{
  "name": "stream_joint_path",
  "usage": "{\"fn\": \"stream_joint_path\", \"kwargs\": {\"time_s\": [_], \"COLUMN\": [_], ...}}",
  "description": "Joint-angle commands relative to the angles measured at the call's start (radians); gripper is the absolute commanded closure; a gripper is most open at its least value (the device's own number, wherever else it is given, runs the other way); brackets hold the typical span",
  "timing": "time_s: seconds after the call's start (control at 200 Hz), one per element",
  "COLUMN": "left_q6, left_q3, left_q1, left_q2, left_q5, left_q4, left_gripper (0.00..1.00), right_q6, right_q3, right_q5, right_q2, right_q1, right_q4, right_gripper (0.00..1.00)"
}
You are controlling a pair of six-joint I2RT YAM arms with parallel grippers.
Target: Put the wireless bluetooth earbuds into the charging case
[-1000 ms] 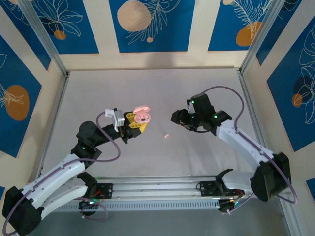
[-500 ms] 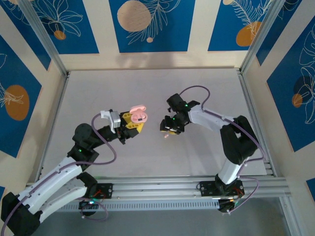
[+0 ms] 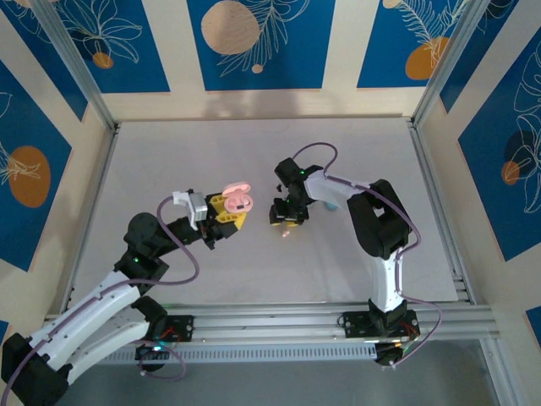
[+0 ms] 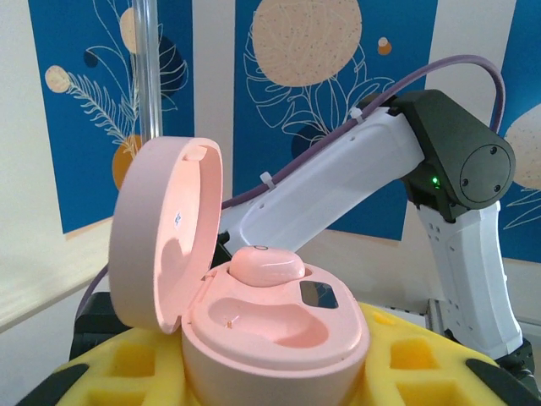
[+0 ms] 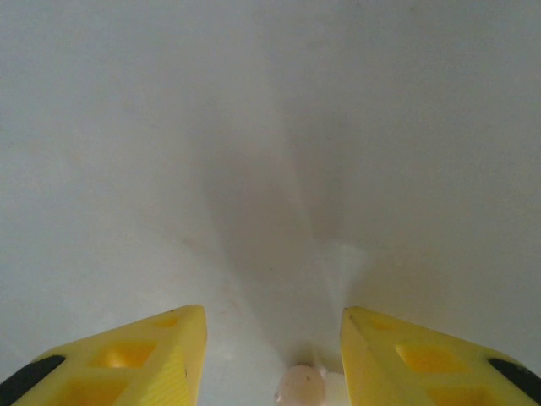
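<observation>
One earbud sits between the right hand's spread fingers; left hand clamps the upright case.

Bright, even light; soft shadows on the table; right wrist view hazy, earbud blurred.

right arm: now folded inward toward centre | right gripper: now down over the loose pink earbud on the table

Blurred pink earbud, partly beyond right wrist view's bottom edge.
</observation>
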Motion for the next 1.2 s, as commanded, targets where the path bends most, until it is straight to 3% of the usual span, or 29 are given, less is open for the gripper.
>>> {"fn": "stream_joint_path", "kwargs": {"time_s": [0.0,0.4,0.665,0.925,1.196], "left_q6": [0.015,-0.003,-0.003,-0.004,0.002], "left_q3": [0.005,0.007,0.007,0.006,0.004], "left_q1": [-0.009,-0.009,-0.009,-0.008,-0.009], "left_q2": [-0.012,0.015,0.016,0.016,0.004], "left_q5": [-0.007,0.005,0.005,0.005,0.001], "left_q4": [0.003,0.031,0.030,0.028,0.013], "left_gripper": [0.75,0.75,0.75,0.75,0.75], "right_q6": [-0.034,-0.059,-0.054,-0.045,-0.064], "right_q3": [0.008,-0.106,-0.136,-0.105,-0.063], "right_q5": [-0.037,-0.094,-0.201,-0.067,-0.136], "right_q2": [0.009,-0.080,-0.137,-0.183,-0.089], "right_q1": [-0.005,-0.003,0.019,-0.008,-0.045], "right_q4": [-0.037,-0.082,-0.074,-0.085,0.003], "right_gripper": [0.54,0.58,0.57,0.58,0.57]}}
